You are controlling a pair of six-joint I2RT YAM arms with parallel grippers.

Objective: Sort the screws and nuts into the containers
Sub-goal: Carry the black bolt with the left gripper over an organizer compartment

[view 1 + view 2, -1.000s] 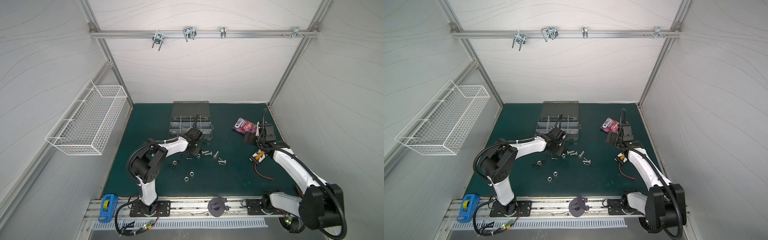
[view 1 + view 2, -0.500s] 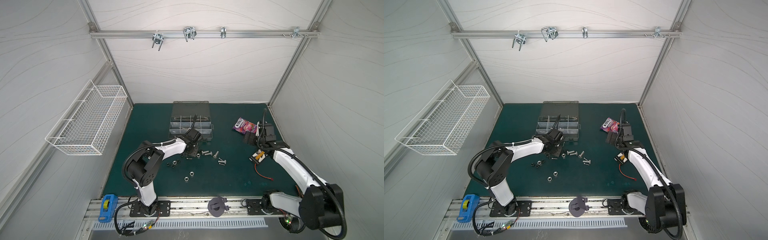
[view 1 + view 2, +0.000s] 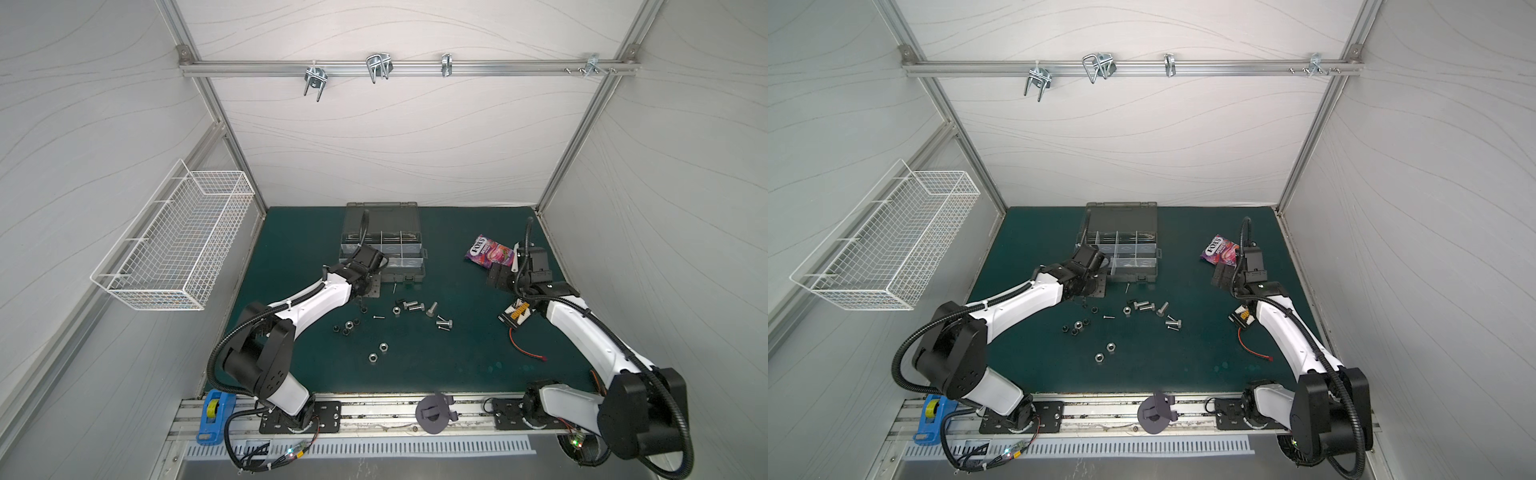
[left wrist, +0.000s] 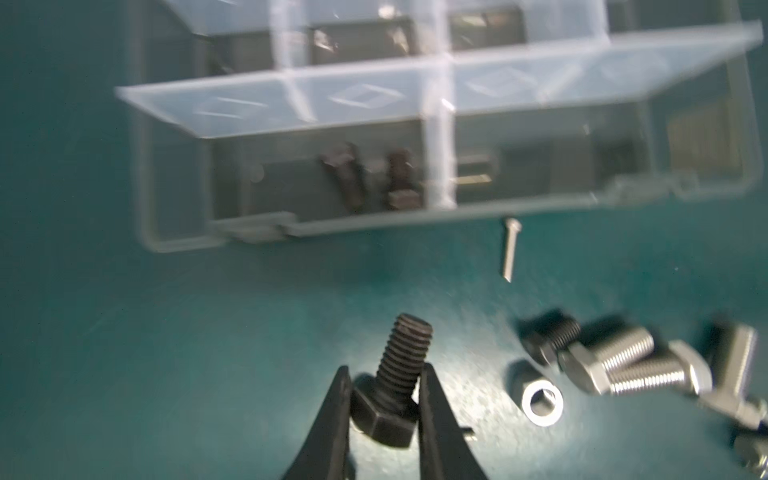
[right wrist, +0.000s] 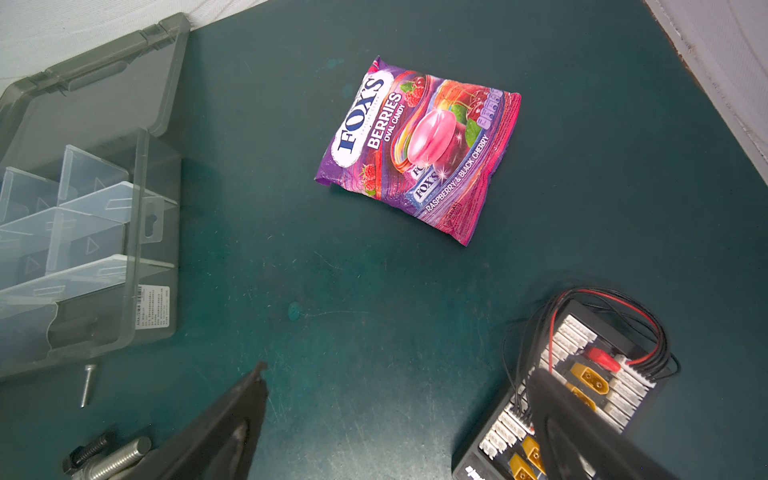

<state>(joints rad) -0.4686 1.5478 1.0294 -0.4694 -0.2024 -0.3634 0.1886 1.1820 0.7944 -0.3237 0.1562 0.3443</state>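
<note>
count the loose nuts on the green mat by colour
silver nuts: 4
black nuts: 4
total: 8

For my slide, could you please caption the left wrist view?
Left gripper shut on a black bolt in front of the open organizer case.

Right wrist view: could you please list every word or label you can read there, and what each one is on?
"FOX'S": candy bag.
"BERRIES OVAL CANDY": same bag.
"RASPBERRY & BLACK CHERRY": same bag.
Barcode sticker on the organizer case: too small to read.
Print at the connector board's edge: cut off, unreadable.
</note>
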